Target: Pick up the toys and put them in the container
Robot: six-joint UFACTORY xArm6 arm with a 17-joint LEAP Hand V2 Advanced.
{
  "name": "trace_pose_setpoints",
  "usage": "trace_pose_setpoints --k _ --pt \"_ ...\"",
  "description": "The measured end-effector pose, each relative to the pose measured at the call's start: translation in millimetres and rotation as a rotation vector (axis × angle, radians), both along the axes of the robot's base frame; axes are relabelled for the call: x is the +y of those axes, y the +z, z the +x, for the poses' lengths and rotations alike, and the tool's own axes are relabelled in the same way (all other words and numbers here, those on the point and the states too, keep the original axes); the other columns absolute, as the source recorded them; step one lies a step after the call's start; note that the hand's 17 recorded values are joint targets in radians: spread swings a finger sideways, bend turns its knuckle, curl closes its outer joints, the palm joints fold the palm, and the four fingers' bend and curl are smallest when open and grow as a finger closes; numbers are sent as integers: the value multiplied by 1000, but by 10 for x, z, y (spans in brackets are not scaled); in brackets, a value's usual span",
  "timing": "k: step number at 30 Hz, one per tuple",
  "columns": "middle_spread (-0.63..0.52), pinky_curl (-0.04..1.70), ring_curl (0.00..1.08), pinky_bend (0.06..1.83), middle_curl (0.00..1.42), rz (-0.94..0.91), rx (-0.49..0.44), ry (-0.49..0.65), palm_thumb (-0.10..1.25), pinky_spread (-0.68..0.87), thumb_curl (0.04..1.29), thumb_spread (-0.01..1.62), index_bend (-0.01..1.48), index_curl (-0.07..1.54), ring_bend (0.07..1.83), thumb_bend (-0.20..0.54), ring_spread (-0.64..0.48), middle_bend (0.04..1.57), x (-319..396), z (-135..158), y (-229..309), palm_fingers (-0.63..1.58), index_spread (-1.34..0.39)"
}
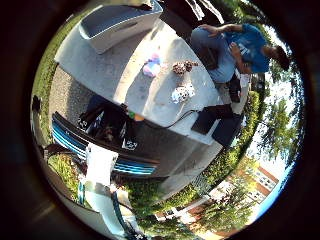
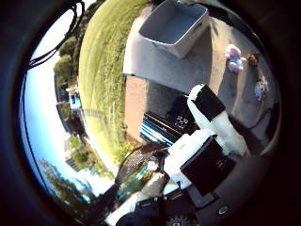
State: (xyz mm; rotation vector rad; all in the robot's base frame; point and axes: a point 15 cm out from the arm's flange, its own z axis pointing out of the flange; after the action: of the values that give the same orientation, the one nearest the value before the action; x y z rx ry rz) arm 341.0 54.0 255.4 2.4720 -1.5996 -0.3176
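Observation:
Three small toys lie on a pale concrete table [image 1: 125, 70]: a pink and white one [image 1: 151, 67], a brown one [image 1: 182, 68] and a white spotted one [image 1: 183, 93]. A grey open container [image 2: 174, 26] stands at one end of the table, away from the toys. The thumb side view shows the pink toy [image 2: 232, 58] and the white toy [image 2: 259, 89] too. My right hand [image 2: 209, 137] is high above the table's near edge, far from the toys. Its white and black fingers are relaxed and hold nothing.
A black and teal frame [image 1: 100, 135] stands on the paved ground beside the table's near edge. A dark laptop [image 1: 215, 120] sits on the table's edge. Grass [image 2: 103, 66] surrounds the paving.

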Motion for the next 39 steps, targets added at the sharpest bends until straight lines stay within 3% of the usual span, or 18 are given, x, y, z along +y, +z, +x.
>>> trace_pose_setpoints --k 8,20,26,29,32,39 --pt "34 250 323 376 284 -67 -5 -19 752 433 377 1239 171 342 312 -22 274 155 -849 310 -211 184 -169" --pt "30 263 335 439 295 -52 -49 -10 740 424 390 1179 152 302 358 -22 252 167 -2362 1330 -866 152 -198" --pt "30 269 336 468 300 -171 25 60 754 418 399 1143 148 279 366 -27 241 169 -3092 1660 -1476 103 -258" --pt "30 268 335 472 301 -195 75 68 747 411 394 1129 154 269 371 -30 238 169 -3359 1658 -1847 87 -281" --pt "30 268 334 479 303 -183 139 60 742 408 390 1121 160 265 371 -30 235 166 -3568 1448 -2236 82 -293" --pt "29 267 332 489 304 -208 187 113 729 406 380 1110 165 260 371 -30 233 165 -3719 1300 -2850 71 -309"
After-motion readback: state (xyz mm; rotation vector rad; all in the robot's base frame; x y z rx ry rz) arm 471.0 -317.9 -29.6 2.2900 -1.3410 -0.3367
